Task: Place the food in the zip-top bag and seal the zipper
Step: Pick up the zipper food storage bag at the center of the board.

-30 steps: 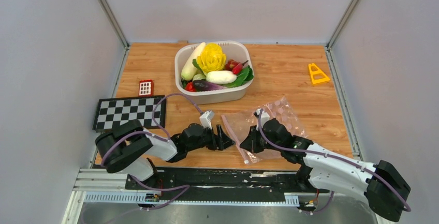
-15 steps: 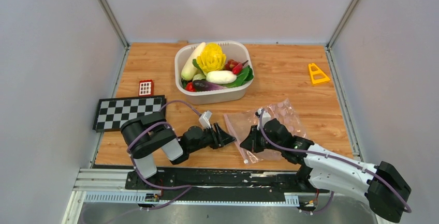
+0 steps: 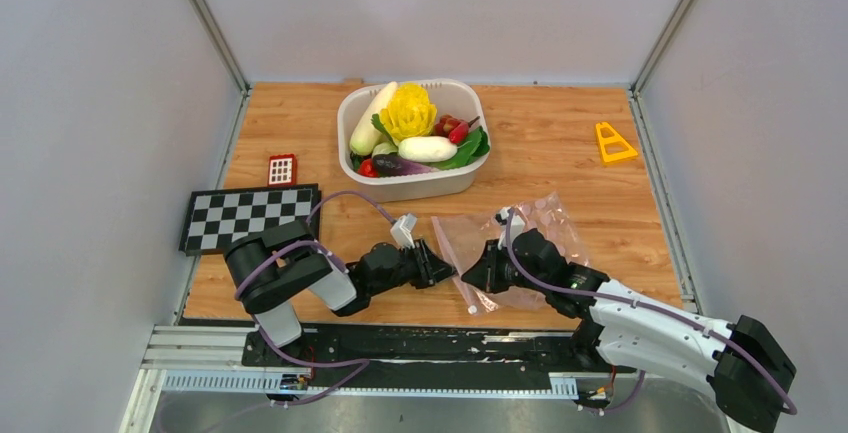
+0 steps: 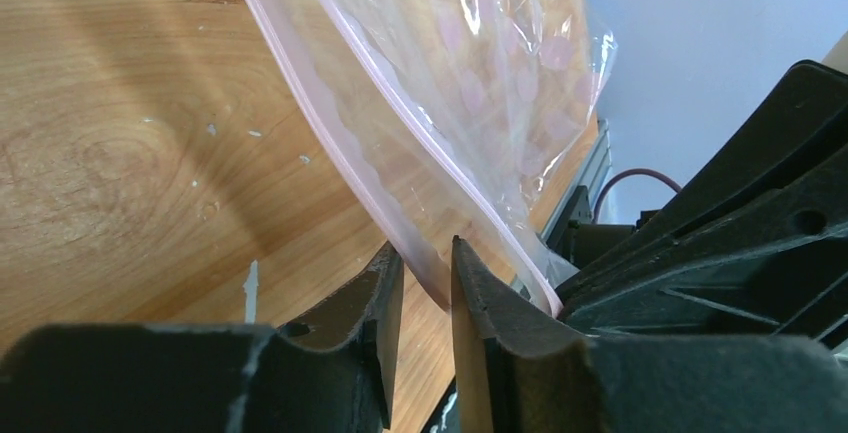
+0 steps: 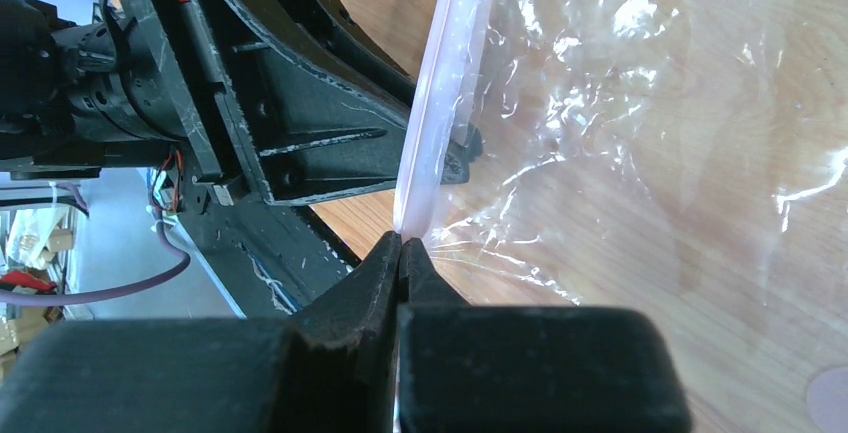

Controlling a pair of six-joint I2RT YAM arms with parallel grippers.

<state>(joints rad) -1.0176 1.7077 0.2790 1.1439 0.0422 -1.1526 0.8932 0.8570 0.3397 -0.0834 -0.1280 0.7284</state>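
Your left gripper (image 3: 441, 274) has slid right, up to the zipper (image 3: 446, 249) edge of the zip-top bag (image 3: 548, 221), and its jaws have drawn in from a wide spread to a narrow one. From the left wrist, the pale pink lip of the bag runs down into the slim gap between the two fingers; you can still see daylight on either side, so it brackets the edge without a visible pinch. Your right gripper (image 3: 479, 270) is clamped tight on the bag's other lip, just beside the left one. The right wrist view shows the zipper rising straight out of its closed fingertips. The bag lies crumpled on the table (image 3: 560, 133) near the front edge, a little more bunched than a second ago. All the food (image 3: 410, 131) sits piled in the white tub (image 3: 400, 189) further back, well apart from the bag.
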